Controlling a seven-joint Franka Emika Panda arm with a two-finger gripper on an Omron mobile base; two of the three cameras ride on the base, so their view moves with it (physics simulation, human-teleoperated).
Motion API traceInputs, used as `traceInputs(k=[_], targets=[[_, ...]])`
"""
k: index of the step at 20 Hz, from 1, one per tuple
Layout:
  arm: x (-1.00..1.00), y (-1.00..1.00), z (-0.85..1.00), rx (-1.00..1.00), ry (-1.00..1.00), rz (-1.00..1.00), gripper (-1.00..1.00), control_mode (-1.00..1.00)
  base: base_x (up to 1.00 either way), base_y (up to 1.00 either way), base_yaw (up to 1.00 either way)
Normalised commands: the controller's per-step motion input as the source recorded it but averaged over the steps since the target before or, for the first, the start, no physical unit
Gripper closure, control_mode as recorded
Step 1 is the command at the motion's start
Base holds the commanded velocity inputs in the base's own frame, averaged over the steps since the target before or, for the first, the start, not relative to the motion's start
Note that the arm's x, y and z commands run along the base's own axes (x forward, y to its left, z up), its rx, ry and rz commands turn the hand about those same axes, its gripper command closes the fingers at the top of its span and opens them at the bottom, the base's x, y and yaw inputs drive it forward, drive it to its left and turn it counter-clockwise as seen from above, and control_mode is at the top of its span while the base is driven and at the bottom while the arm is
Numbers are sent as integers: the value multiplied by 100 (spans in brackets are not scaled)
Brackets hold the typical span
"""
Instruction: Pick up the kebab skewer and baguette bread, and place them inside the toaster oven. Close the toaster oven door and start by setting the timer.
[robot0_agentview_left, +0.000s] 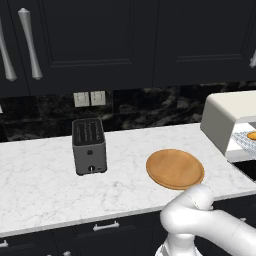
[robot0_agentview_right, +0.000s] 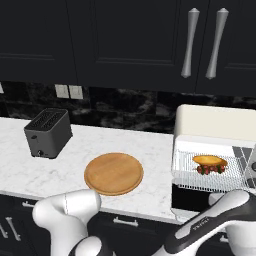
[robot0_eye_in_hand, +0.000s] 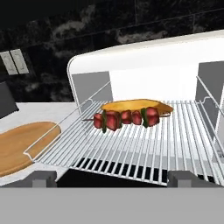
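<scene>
Gripper: I see my gripper (robot0_eye_in_hand: 112, 179) with jaws spread wide and nothing between them, facing the toaster oven (robot0_eye_in_hand: 153, 61).
Kebab skewer: the kebab skewer (robot0_eye_in_hand: 124, 118) lies across the pulled-out wire rack (robot0_eye_in_hand: 131, 148), at about 12 o'clock from my fingertips in the hand view.
Baguette bread: the baguette bread (robot0_eye_in_hand: 135, 105) rests on the rack just behind the skewer, touching or nearly so (I cannot tell which).
Step in hand: both foods look placed, so I judge closing the toaster oven door comes next — it hangs open below the rack, its handle hidden from me.
How to do it well: I would drop low, come under the door's front edge and swing it up evenly, letting the rack slide back in without tipping the food.
Edges: the rack's front rail juts toward me; oven side walls stand at 3 and 9 o'clock.
Open room: bare counter (robot0_agentview_right: 150, 145) lies between the oven and the round wooden plate (robot0_agentview_right: 113, 173) at 9 o'clock — the slot toaster (robot0_agentview_right: 48, 132) is well apart.
</scene>
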Motion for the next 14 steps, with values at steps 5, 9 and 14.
traceInputs(k=[5,9,14], targets=[[0,21,-21,7,-3,-20,-100,-100,0,0,0],[7,30,-15,0,-5,-15,-100,-100,0,0,0],[0,15,-18,0,-12,-5,-100,-100,0,0,0]])
